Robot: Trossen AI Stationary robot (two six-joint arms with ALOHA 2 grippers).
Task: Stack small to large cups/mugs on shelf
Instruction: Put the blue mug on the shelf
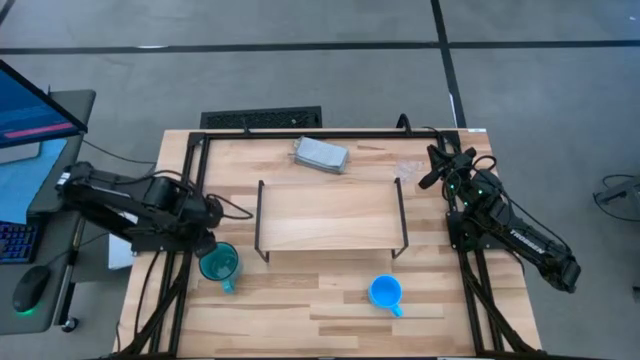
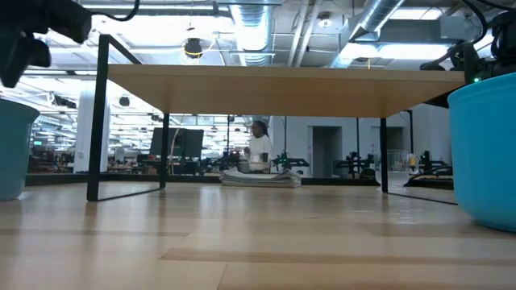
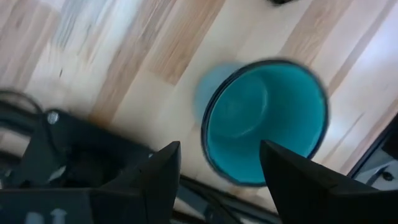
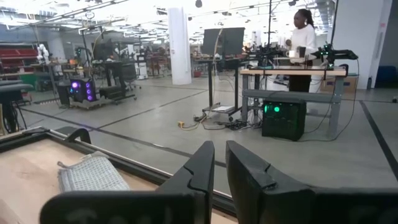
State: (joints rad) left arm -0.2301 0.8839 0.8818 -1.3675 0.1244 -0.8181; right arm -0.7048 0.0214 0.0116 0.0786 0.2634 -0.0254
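Above teal mug (image 3: 264, 121), left tool (image 3: 217, 165) spread, pointing down.

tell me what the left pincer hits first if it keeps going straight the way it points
Probably the rim of the large teal ceramic mug: the open left pincer points down at it, though the gap between them is unclear.

No legible text, label, brand, number or sign on anything in view.

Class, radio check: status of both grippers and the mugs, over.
Left gripper open above teal mug. Right gripper shut, empty, at the table's far right. Blue mug on table; shelf bare. Nothing blocking.
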